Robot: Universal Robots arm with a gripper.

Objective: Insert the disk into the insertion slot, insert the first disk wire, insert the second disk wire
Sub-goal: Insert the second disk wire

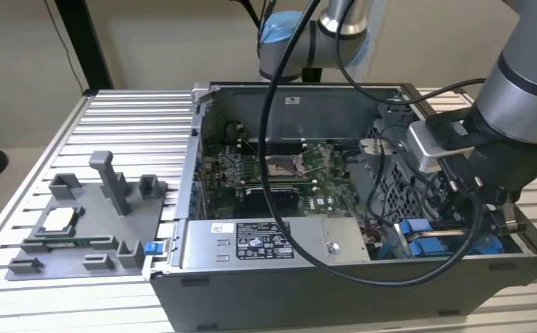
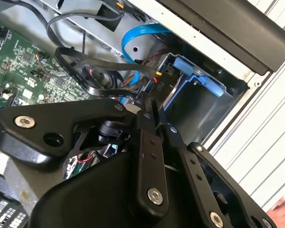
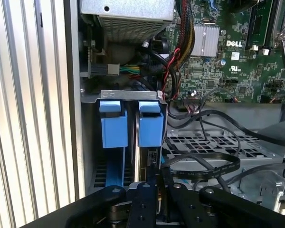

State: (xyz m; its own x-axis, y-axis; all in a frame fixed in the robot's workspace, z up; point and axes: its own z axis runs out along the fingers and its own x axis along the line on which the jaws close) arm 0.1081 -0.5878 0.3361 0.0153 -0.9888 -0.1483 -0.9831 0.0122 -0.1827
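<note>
Black gripper [image 3: 157, 187] linkage occupies the near field in both wrist views; its fingers are drawn together at the tips, apparently pinching a small dark connector with thin wires, though what exactly is clamped cannot be resolved. In the first wrist view the fingertips stand at the rear edge of the disk [image 3: 143, 159], which sits upright in the insertion slot [image 3: 128, 96], a grey metal bay carrying two blue tabs [image 3: 150, 124] side by side. The disk thus appears already seated, so the first step is judged complete. A flat black cable [image 3: 204, 166] loops just beside the gripper, and a pale blue cable [image 2: 133, 40] curves above the bay in the second wrist view. Whether either wire is yet plugged into the disk cannot be told; the gripper's place at the disk's edge suggests the wire stage is in hand, with at least one wire left. In the exterior view the arm [image 1: 518, 83] reaches into the open computer case [image 1: 343, 284] at the corner on the exterior view's right, beside the power-supply box [image 1: 268, 243].
</note>
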